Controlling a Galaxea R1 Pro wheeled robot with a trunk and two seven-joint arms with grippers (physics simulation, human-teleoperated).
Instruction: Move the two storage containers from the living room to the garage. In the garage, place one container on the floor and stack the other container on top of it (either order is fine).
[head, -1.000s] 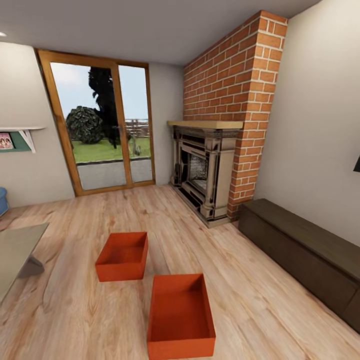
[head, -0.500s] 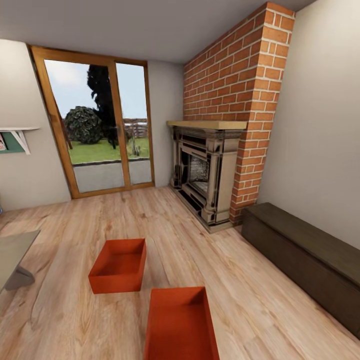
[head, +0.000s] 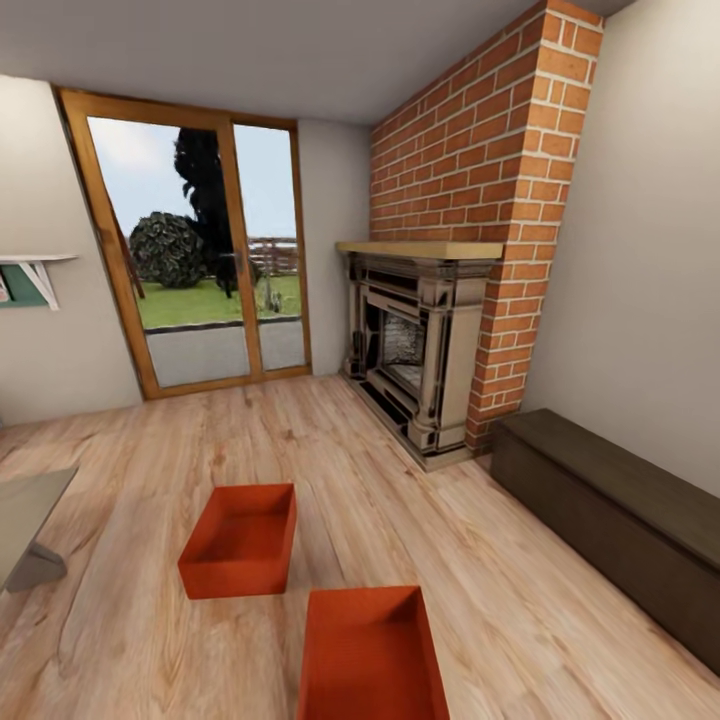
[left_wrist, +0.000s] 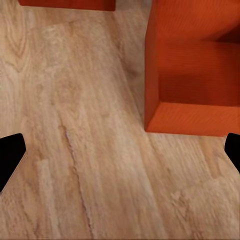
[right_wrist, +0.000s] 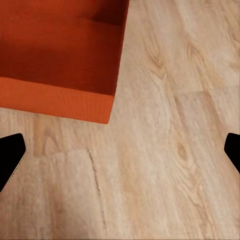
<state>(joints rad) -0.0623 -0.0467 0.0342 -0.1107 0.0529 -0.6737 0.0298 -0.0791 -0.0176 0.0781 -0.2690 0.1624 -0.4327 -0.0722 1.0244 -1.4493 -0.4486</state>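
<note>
Near bin (head: 370, 655) on wood floor (head: 520, 600) just ahead, far bin (head: 240, 538) beyond — both empty, still indoors. Left tool (left_wrist: 120, 150) and right tool (right_wrist: 120, 150) spread wide, holding nothing. Straddle near bin's walls squarely before closing.

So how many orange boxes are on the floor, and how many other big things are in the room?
Red-orange storage containers: 2 (far one, near one)
Brick fireplace: 1
Dark brown long chest: 1
Grey coffee table: 1
Glass patio door: 1
Total: 6
</note>
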